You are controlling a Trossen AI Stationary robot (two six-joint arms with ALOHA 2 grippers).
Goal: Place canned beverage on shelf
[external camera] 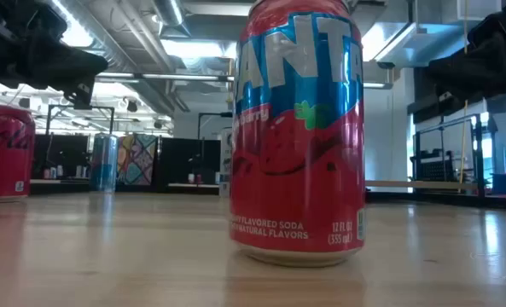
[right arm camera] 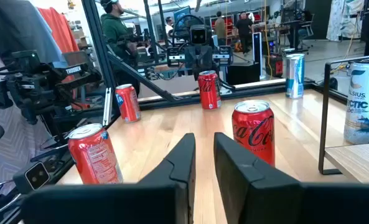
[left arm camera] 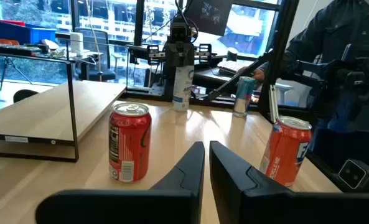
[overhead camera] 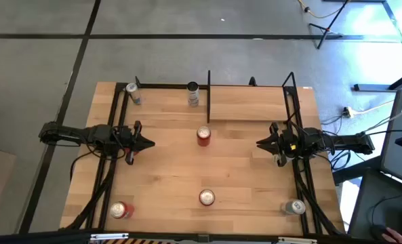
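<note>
Several cans stand upright on the wooden table. A red Coca-Cola can [overhead camera: 203, 136] [left arm camera: 129, 149] [right arm camera: 254, 130] stands at the middle, between my two grippers. A red-and-blue Fanta can [overhead camera: 207, 197] [external camera: 297, 128] stands near the front edge. The shelf [overhead camera: 249, 105] is at the far side, with its upright black side panel [overhead camera: 209, 95] and end post [overhead camera: 292, 88]; no can stands in that bay. My left gripper [overhead camera: 146, 142] [left arm camera: 206, 155] is shut and empty, left of the middle can. My right gripper [overhead camera: 260, 143] [right arm camera: 204, 149] is shut but for a narrow gap, empty, right of that can.
A white can [overhead camera: 192, 94] [right arm camera: 364, 109] stands just left of the side panel. A blue-silver can [overhead camera: 132, 93] is at the far left, a red can [overhead camera: 120, 210] at the front left, a silver can [overhead camera: 295, 207] at the front right. People stand beyond the table [right arm camera: 119, 31].
</note>
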